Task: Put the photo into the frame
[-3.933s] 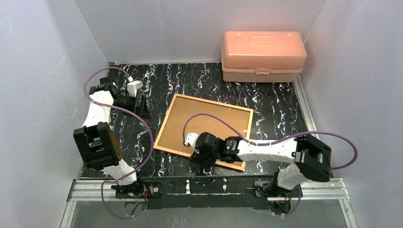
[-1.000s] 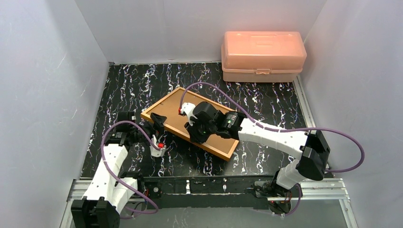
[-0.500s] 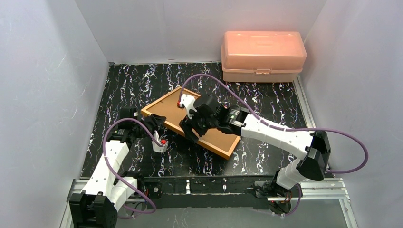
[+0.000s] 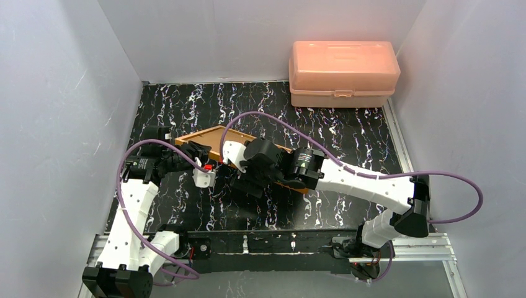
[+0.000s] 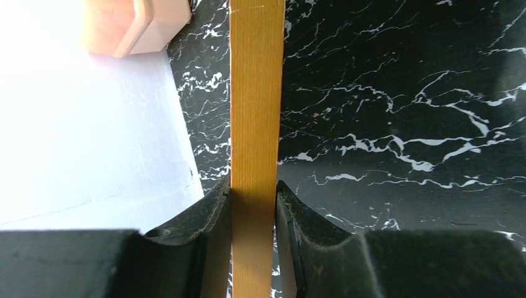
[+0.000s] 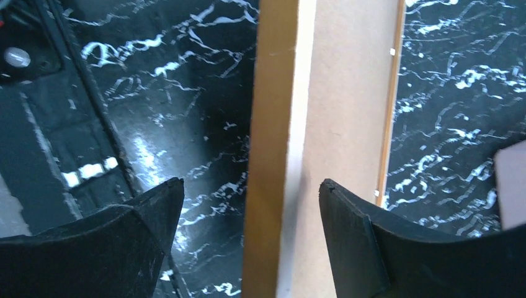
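Frame is up on edge, well left of the pink box and nearer the arm bases than it, long side roughly parallel to the box front. Left tool is pinched onto one thin rail, pads flat against both faces. Right tool is spread wide, straddling the same rail with a clear gap each side and holding nothing. The backing board faces the right wrist camera. There's a thin white strip between rail and board, but can't tell if that's the photo; no print is visible anywhere else.

Looks like a handover mid-flip, with the left arm carrying the whole frame.
- A single-rail pinch will pivot easily, so move the left arm slowly.
- Close the right tool onto the rail, no sideways sweep.
- Set the lower rail on the bench first, then lay the frame down board-side up.
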You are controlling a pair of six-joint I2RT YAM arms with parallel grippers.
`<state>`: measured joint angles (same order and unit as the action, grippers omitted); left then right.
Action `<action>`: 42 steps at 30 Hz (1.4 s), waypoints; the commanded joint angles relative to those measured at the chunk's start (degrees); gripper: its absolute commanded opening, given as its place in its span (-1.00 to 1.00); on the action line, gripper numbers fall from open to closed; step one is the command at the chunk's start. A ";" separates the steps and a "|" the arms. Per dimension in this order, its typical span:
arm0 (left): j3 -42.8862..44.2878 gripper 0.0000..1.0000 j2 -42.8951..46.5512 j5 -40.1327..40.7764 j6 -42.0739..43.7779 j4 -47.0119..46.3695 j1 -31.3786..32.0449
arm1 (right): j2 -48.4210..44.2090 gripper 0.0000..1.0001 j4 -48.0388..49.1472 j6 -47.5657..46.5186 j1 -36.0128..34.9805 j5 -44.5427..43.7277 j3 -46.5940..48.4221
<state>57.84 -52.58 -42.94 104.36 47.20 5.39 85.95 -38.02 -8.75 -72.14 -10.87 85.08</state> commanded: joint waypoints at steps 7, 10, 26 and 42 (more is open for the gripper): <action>4.57 -0.54 1.77 -4.74 -4.52 3.69 0.15 | -0.21 0.26 -1.81 -8.73 -0.89 -13.22 2.80; 4.98 -0.54 1.63 -4.69 -6.04 3.69 0.17 | -0.62 0.02 -0.56 -9.45 -0.89 -15.98 2.20; 6.31 0.95 1.46 -7.43 -42.82 -15.53 -5.08 | 3.93 -0.40 -0.89 -5.93 -0.61 -16.95 14.71; 12.70 0.97 -14.43 -11.49 -84.09 -14.74 -33.06 | 20.45 -0.64 1.45 24.80 19.84 12.42 37.43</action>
<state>71.72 -67.31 -59.09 28.91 27.51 -27.46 106.94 -44.42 0.12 -58.72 -10.55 122.96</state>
